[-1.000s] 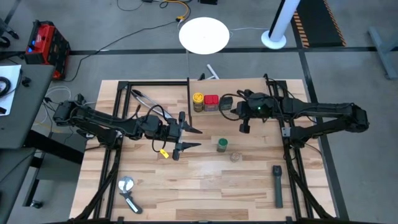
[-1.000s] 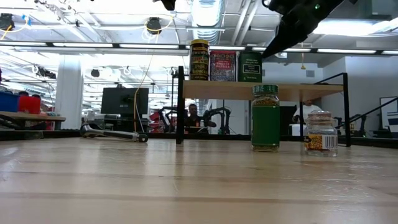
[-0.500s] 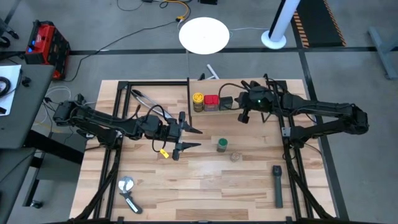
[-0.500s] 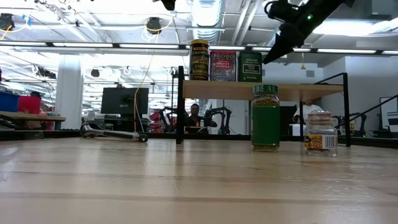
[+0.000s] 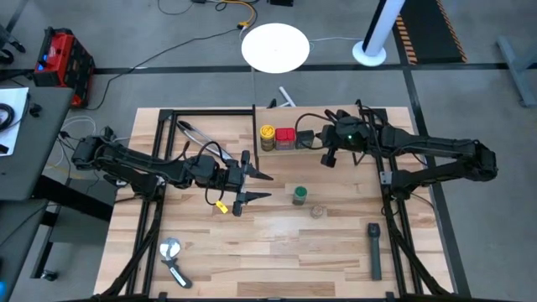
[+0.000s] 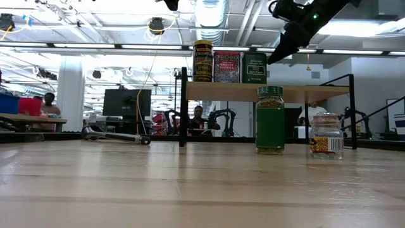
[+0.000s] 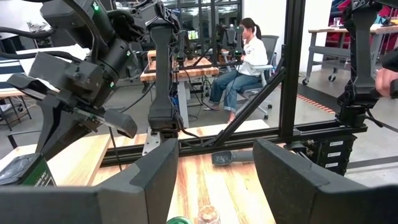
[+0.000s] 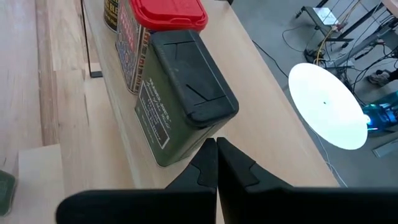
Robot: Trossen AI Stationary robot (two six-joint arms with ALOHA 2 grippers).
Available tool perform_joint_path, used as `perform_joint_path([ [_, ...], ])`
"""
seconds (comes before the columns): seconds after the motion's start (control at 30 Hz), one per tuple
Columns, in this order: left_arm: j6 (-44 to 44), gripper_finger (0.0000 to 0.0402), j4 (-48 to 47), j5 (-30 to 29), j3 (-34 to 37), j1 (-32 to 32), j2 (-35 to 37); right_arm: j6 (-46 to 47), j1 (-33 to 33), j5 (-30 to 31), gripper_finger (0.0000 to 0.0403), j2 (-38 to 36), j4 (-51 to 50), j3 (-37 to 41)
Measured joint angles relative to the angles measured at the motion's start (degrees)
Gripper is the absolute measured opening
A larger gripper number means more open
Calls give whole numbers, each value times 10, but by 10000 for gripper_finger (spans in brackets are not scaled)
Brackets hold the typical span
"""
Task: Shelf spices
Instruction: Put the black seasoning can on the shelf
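Premises: a robotics laboratory or workshop on an open industrial floor. The slatted light-wood worktable (image 5: pixel 277 243) stands on bare grey concrete, with loose cables trailing across it. A red toolbox (image 5: pixel 59 52) sits beside a grey side bench (image 5: pixel 21 143). Overhead, exposed silver ducting (image 6: pixel 212 12) and strip lights run across an unfinished ceiling. Further black robot arms (image 7: pixel 163 68) are mounted at neighbouring benches (at least two stations visible), and a seated person in a white top (image 7: pixel 245 59) works at one.
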State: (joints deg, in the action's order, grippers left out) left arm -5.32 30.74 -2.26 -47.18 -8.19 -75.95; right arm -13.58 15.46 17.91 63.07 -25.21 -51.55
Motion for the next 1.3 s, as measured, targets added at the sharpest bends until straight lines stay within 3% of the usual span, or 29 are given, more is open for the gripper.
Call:
perform_joint_path([
  [1.3, 1, 201, 0, 0, 0, 0, 0, -3, -16, -15, 2, 0, 0, 0],
])
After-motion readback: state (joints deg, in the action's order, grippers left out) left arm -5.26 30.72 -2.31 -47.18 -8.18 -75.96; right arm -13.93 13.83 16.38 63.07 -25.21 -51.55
